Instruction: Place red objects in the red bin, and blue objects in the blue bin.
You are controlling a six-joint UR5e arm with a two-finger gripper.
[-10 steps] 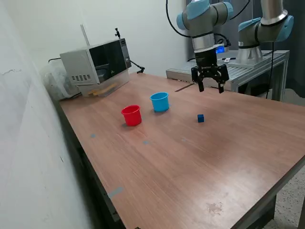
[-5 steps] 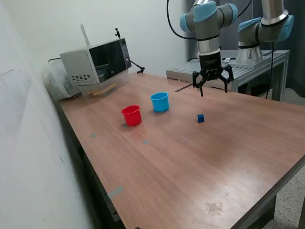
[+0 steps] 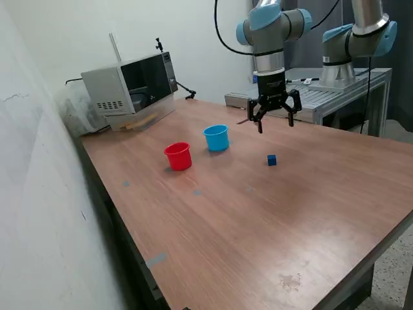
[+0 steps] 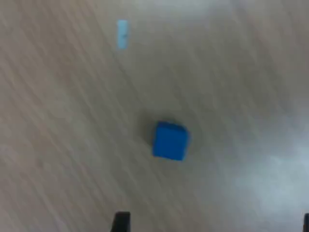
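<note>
One tiny dark blue cube (image 3: 271, 160) lies on the brown table (image 3: 271, 213), right of the cups in the exterior view. It also shows in the wrist view (image 4: 170, 140). The red cup (image 3: 178, 155) and the light blue cup (image 3: 217, 137) stand upright side by side. My gripper (image 3: 275, 120) hangs open and empty in the air above the table, behind and above the cube. Its fingertips (image 4: 120, 221) just show in the wrist view. No red cubes and no second blue cube are in view; I cannot see inside the cups.
A microwave (image 3: 129, 81) stands at the table's back, at the exterior view's left. A metal bench (image 3: 322, 97) with a second arm's base (image 3: 335, 74) is behind the table. A white wall (image 3: 45, 194) runs along the exterior view's left. Small tape marks (image 4: 122, 34) dot the table.
My gripper has swung a little toward the exterior view's left, stayed open and turned about its axis. The cube and both cups have not moved.
</note>
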